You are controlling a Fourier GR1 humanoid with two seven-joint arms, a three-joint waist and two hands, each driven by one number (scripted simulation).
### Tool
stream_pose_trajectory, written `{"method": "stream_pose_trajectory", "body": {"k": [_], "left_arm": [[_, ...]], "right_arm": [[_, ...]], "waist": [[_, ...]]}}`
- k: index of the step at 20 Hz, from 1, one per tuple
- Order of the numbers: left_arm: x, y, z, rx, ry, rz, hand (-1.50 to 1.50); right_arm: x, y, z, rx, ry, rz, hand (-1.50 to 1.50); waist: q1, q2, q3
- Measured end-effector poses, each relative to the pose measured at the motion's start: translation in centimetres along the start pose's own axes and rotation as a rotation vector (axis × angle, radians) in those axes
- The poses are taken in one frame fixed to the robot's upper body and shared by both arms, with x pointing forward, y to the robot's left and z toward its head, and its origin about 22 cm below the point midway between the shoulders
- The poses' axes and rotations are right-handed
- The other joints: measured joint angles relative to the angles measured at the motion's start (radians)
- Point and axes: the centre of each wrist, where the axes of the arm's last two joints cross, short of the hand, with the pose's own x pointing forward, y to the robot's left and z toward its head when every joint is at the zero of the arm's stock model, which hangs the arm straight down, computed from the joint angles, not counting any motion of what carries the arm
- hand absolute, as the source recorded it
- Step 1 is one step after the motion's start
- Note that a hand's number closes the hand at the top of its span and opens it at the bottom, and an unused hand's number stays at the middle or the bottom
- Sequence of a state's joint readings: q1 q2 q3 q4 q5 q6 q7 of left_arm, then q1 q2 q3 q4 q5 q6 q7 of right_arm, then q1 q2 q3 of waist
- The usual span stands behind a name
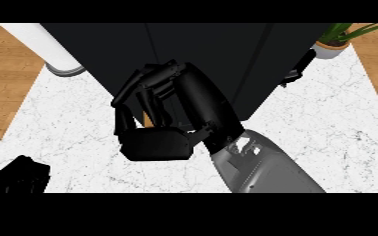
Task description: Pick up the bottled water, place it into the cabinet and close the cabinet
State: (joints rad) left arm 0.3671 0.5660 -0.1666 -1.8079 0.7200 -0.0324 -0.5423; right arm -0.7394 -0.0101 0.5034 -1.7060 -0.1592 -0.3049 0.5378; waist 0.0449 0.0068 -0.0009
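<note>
My right hand (pixel 173 110) is at the middle of the view, in front of the black cabinet (pixel 111 50), with its fingers and thumb curled round something. Only a thin tan sliver of the bottled water (pixel 150 115) shows between the fingers; the hand hides everything else. The cabinet's right door (pixel 277 65) swings out toward me, and its dark handle (pixel 297 71) shows on the outer side. My left hand (pixel 22 175) sits low at the view's left edge on the counter, only partly in view.
The white marble counter (pixel 325 125) spreads on both sides of the cabinet. A white cylinder (pixel 48 45) stands at the back left. A potted plant (pixel 334 41) stands at the back right, just beyond the open door.
</note>
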Motion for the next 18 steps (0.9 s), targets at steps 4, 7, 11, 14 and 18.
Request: {"method": "stream_pose_trajectory", "body": {"k": [4,7,11,14,18], "left_arm": [[-0.1,0.5,0.0,0.001,-0.002,0.000,1.50],[0.7,1.3,-0.2,-0.001,-0.005,0.003,1.50],[0.7,1.4,0.1,-0.005,0.005,-0.005,1.50],[0.7,1.5,0.3,-0.016,0.006,-0.002,1.50],[1.0,1.6,-0.2,-0.032,-0.010,-0.003,1.50]], "right_arm": [[-1.9,-2.9,-3.4,0.008,0.031,-0.023,1.50],[-2.9,-4.3,-4.7,0.057,0.027,-0.035,1.50],[-3.9,-4.7,-5.6,0.132,0.015,-0.042,1.50],[-4.3,-5.3,-6.0,0.169,-0.003,-0.038,1.50],[-4.8,-5.8,-6.3,0.205,-0.035,-0.021,1.50]], "waist": [[-0.007,0.000,0.000],[-0.008,-0.016,-0.001],[-0.003,-0.033,-0.005],[0.007,-0.038,-0.009],[0.014,-0.041,-0.013]]}}
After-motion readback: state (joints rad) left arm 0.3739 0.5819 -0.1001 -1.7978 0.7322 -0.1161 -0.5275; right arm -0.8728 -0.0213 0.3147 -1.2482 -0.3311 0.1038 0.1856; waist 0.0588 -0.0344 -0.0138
